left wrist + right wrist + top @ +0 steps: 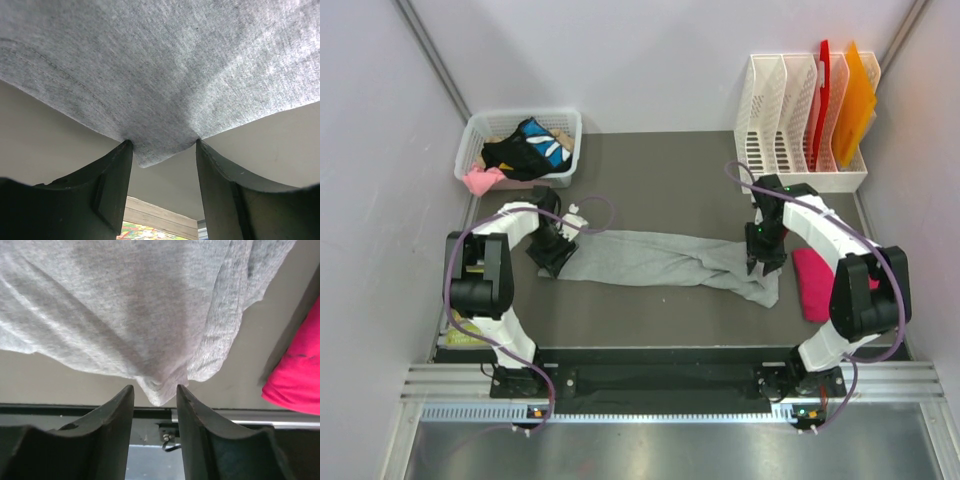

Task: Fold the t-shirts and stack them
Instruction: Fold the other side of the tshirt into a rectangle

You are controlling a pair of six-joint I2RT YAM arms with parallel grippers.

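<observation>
One grey t-shirt (650, 258) stretched across dark table (660, 180) — pink t-shirt (812, 285) right; pale walls (650, 60).

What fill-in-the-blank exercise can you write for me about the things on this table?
The t-shirt stretched across the table is ____ in colour.
The folded pink t-shirt lies on the ____ side of the table.
The white basket stands at the far ____ corner.
The white rack holds a red folder and an ____ one.
Missing words: grey; right; left; orange.

No legible text, brand or number; print on dark cloth (528, 145) in basket (570, 118) unreadable.
</observation>
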